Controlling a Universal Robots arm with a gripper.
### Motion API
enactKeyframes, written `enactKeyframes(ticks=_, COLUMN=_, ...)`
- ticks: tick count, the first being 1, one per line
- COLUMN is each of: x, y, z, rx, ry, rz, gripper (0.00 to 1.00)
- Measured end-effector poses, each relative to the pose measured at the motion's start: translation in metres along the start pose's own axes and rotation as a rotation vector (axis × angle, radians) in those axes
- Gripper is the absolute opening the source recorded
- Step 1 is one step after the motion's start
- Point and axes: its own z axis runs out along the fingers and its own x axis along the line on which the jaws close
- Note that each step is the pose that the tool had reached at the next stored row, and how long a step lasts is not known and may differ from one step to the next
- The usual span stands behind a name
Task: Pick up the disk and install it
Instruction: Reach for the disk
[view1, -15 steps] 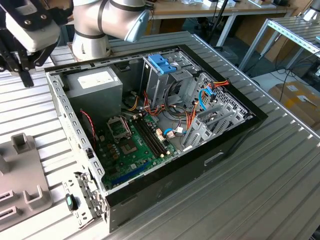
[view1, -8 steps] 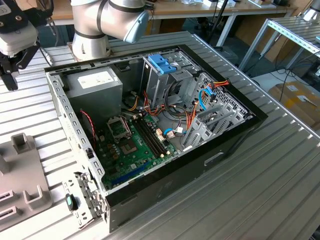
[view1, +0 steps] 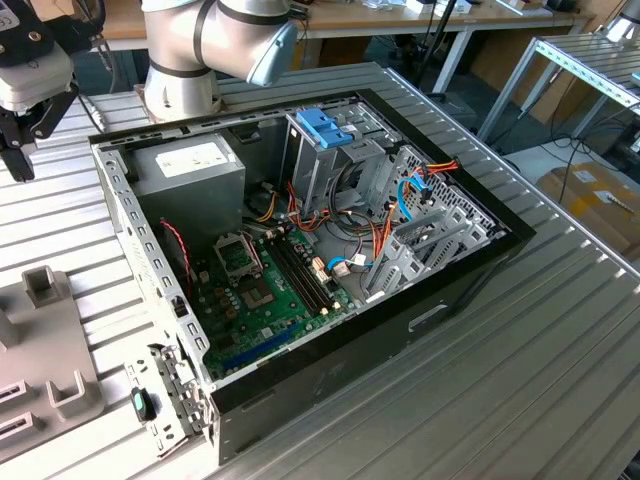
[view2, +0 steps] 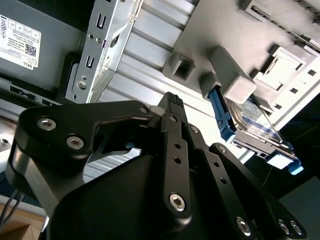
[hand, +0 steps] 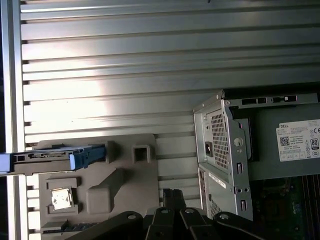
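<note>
Gripper (view1: 18, 160), at the exterior view's left over the ribbed table (view1: 560, 350): jaws were together and held nothing, clear of the disk (hand: 50, 156). The disk stood on edge in the grey fixture (hand: 125, 175). It was judged stiff, fairly heavy, smooth-faced and sensitive to knocks, best pinched across its flat metal faces rather than its springy blue rail (view2: 220, 112). The open computer case (view1: 460, 300) lay further right.
</note>
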Motion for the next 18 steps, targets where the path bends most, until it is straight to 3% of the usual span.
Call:
enactKeyframes(ticks=8, x=0.0019, y=-0.0001, z=-0.0001, rx=0.0000, ry=0.0000, rz=0.000, gripper=0.11)
enactKeyframes(ticks=18, x=0.0154, y=-0.0011, z=-0.0005, rx=0.0001, ry=0.0001, rz=0.000, gripper=0.11)
